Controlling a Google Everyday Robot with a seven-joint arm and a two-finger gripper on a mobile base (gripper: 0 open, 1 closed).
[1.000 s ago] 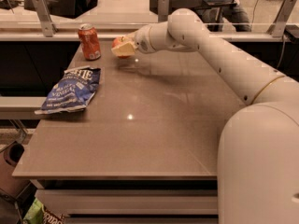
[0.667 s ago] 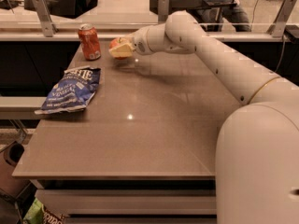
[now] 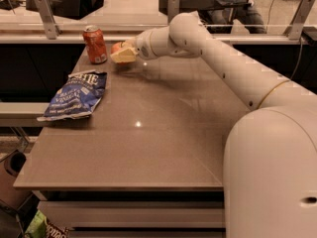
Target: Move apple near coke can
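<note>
The coke can (image 3: 95, 44), red with a silver top, stands upright near the table's far left corner. My gripper (image 3: 122, 53) is at the end of the white arm, just right of the can and a little above the table. Its pale fingers are shut on the red-orange apple (image 3: 117, 47), of which only a small part shows behind the fingers. A short gap separates the apple from the can.
A blue chip bag (image 3: 74, 94) lies flat on the grey-brown table (image 3: 148, 133) near the left edge, in front of the can. A rail and counter run behind the table. My white arm spans the right side.
My gripper has moved a little left with the apple, closing the gap to the can. The can and chip bag have not moved.
</note>
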